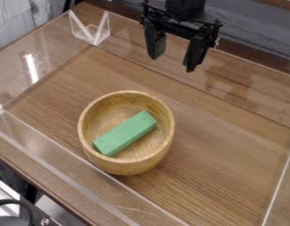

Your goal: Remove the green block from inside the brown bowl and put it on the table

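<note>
Camera view from above and in front shows the black gripper (pixel 173 52) hanging at the top of the frame, pointing down, its two dark fingers (pixel 194 53) spread well apart with nothing between them. They hover above the surface (pixel 229 132), clear of it and touching nothing.

Lower in the frame and to the left of the fingers sits the brown bowl (pixel 127 132), upright on the wood-grain surface, well apart from the gripper. Inside it lies the green block (pixel 124 133), flat on the bowl's shallow floor and set on a diagonal, one end toward the lower left and the other toward the upper right. That upper-right end is the part nearest the fingers, yet open surface still lies between the bowl's rim and the spot beneath the fingertips.

Clear acrylic walls (pixel 41 66) run round the edges of the surface, and a small clear angled piece (pixel 91 28) stands at the far left corner behind the bowl.
</note>
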{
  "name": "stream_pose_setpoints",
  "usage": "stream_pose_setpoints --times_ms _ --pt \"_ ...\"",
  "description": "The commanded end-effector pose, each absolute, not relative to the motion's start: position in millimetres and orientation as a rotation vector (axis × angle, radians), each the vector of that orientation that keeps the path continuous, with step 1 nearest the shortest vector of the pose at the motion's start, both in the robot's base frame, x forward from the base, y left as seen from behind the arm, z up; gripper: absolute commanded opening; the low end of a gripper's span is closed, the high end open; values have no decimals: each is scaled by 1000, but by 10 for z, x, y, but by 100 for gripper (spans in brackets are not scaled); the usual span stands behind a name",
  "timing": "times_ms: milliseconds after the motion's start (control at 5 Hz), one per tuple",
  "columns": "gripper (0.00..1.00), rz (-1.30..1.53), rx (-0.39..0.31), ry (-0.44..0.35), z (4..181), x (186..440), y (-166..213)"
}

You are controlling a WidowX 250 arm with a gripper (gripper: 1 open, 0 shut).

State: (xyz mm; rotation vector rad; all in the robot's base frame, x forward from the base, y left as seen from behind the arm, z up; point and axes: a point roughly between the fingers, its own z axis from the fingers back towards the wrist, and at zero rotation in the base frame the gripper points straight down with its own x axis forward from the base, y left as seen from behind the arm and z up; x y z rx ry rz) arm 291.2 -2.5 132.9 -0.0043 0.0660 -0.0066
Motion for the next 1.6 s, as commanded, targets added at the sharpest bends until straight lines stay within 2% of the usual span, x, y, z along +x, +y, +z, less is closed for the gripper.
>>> stream_pose_setpoints --times_ms 0,200,400,600,800,1400 --pt "100 8 -10 78 1237 2792 88" --pt "100 25 -21 155 825 2391 273" --pt "100 -29 -21 94 646 1904 502" --pt "100 -50 -25 38 493 1846 493" --pt "0 -46 -36 44 448 1846 476" --pt "0 -20 -79 107 475 1764 387"
